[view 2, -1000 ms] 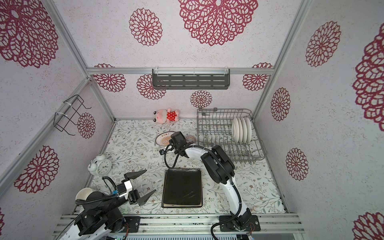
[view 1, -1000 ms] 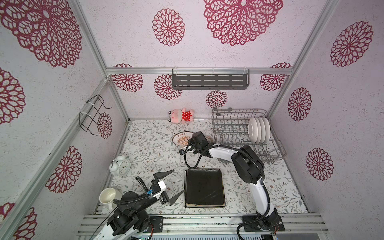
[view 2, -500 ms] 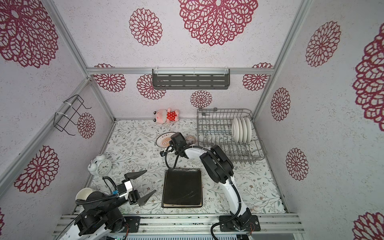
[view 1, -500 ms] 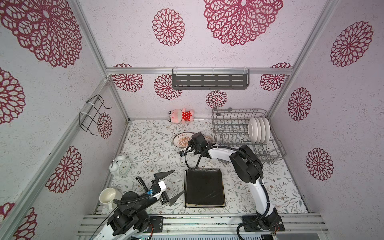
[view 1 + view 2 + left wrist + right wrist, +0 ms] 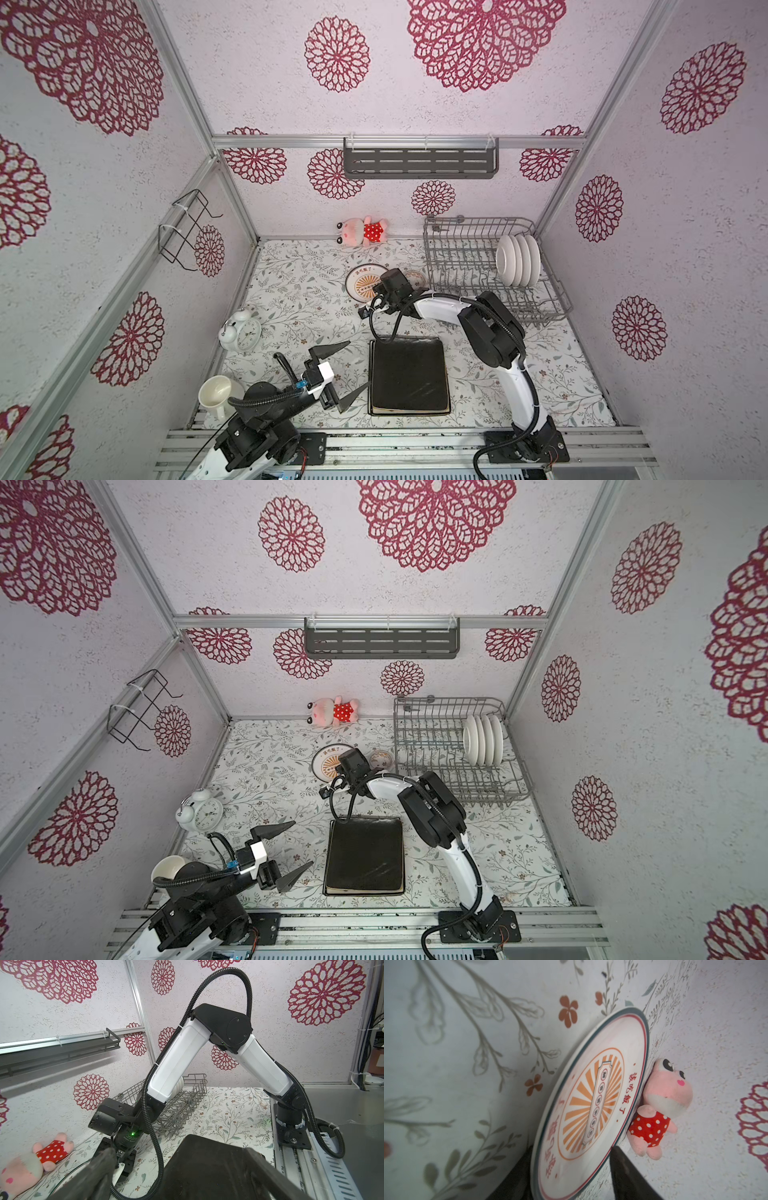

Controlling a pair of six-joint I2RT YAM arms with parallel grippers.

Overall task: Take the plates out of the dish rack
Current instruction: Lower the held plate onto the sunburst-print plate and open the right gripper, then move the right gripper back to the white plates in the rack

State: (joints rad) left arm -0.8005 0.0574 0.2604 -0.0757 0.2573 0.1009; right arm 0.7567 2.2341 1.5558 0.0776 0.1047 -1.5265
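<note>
Currently, item: printed round plate [image 5: 591, 1105], glazed and likely stiff, slick, chippable, best pinched at its rim, lies flat on table [image 5: 299, 291] near dish rack [image 5: 457, 232] holding 4 white plates [image 5: 517, 259]; right gripper [image 5: 572, 1147] reaches low, jaws parted astride that rim, gripping nothing; left gripper [image 5: 358, 363] parked, spread wide, empty.
</note>
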